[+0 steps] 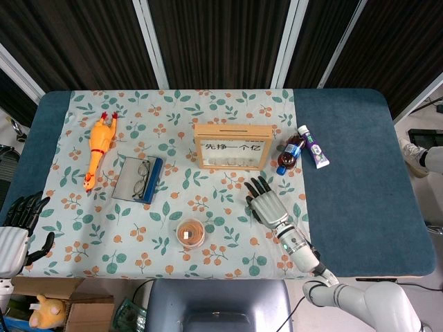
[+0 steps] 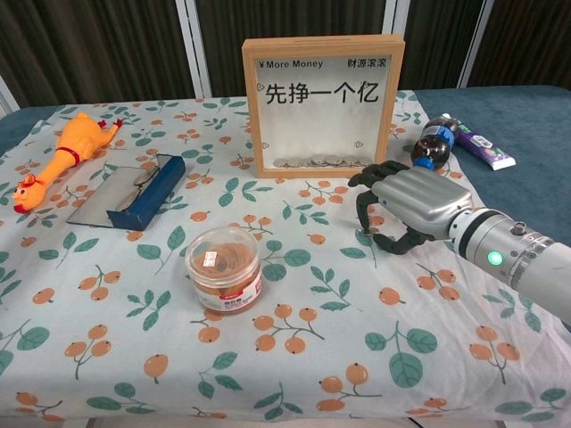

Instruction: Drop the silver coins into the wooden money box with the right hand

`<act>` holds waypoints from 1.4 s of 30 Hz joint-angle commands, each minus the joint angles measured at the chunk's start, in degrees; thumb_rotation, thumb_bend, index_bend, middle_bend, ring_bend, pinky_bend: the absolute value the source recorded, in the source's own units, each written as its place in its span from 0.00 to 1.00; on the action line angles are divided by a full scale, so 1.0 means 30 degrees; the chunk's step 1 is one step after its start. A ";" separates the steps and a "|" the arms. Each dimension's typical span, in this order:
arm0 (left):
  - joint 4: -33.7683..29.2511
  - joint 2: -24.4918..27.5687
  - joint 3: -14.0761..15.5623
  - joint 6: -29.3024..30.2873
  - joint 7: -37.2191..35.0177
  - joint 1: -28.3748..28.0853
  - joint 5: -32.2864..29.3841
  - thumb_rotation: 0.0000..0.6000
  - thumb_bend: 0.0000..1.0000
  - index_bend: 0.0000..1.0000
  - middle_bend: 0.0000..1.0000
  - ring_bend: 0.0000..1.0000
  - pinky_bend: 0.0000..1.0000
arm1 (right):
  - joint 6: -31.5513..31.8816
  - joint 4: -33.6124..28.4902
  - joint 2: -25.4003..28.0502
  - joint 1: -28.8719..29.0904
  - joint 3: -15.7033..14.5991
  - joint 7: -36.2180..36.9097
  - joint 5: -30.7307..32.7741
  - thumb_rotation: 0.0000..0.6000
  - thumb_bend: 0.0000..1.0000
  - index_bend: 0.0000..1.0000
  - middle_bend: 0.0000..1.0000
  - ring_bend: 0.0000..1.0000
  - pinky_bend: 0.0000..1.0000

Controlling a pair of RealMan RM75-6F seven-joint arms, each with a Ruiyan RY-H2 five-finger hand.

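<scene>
The wooden money box (image 1: 230,146) (image 2: 323,105) stands upright at the middle of the floral cloth. Silver coins (image 2: 317,162) lie along its bottom behind the glass. My right hand (image 1: 265,203) (image 2: 406,209) is just in front of the box's right corner. Its thumb and index finger arch down, with the tips close together at the cloth. I see no coin in them, and no loose coin shows on the cloth. My left hand (image 1: 17,228) hangs off the table's near left edge, fingers spread and holding nothing.
A cola bottle (image 2: 432,143) and a toothpaste tube (image 2: 482,146) lie right of the box, close behind my right hand. A round lidded jar (image 2: 225,267) stands front centre. Glasses on a blue case (image 2: 134,192) and a rubber chicken (image 2: 64,156) lie at the left.
</scene>
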 commanded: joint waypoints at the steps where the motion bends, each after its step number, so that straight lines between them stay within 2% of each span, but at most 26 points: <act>1: -0.0008 0.0004 0.0007 -0.0020 -0.0004 -0.0009 0.0005 1.00 0.45 0.00 0.00 0.00 0.00 | 0.0023 0.0060 -0.0042 0.0024 0.0013 -0.0005 -0.0011 1.00 0.53 0.61 0.22 0.01 0.12; 16: 0.0059 0.0014 0.0013 0.0166 -0.0212 0.0018 0.0134 1.00 0.45 0.00 0.00 0.00 0.00 | 0.0234 0.0044 -0.0216 0.0197 0.0253 0.0241 0.0013 1.00 0.53 0.64 0.22 0.04 0.13; 24: 0.0109 -0.0005 0.0019 0.0207 -0.0267 0.0006 0.0188 1.00 0.45 0.00 0.00 0.00 0.00 | 0.0393 0.0121 -0.0341 0.0282 0.0219 0.0394 -0.0136 1.00 0.61 0.68 0.25 0.05 0.15; 32: 0.0087 0.0008 0.0014 0.0210 -0.0264 0.0018 0.0155 1.00 0.45 0.00 0.00 0.00 0.00 | 0.0571 0.0207 -0.0430 0.0301 0.0298 0.0453 -0.0134 1.00 0.62 0.70 0.26 0.06 0.15; 37: 0.0095 0.0007 0.0000 0.0190 -0.0263 0.0015 0.0120 1.00 0.45 0.00 0.00 0.00 0.00 | 0.1487 -0.0418 -0.0031 0.0336 0.0715 0.0951 -0.0294 1.00 0.62 0.71 0.26 0.06 0.15; 42: 0.0074 -0.0008 -0.0023 0.0167 -0.0248 0.0006 0.0077 1.00 0.45 0.00 0.00 0.00 0.00 | 0.3061 -0.2363 0.1179 0.0582 0.1696 0.0794 -0.0589 1.00 0.62 0.71 0.26 0.06 0.15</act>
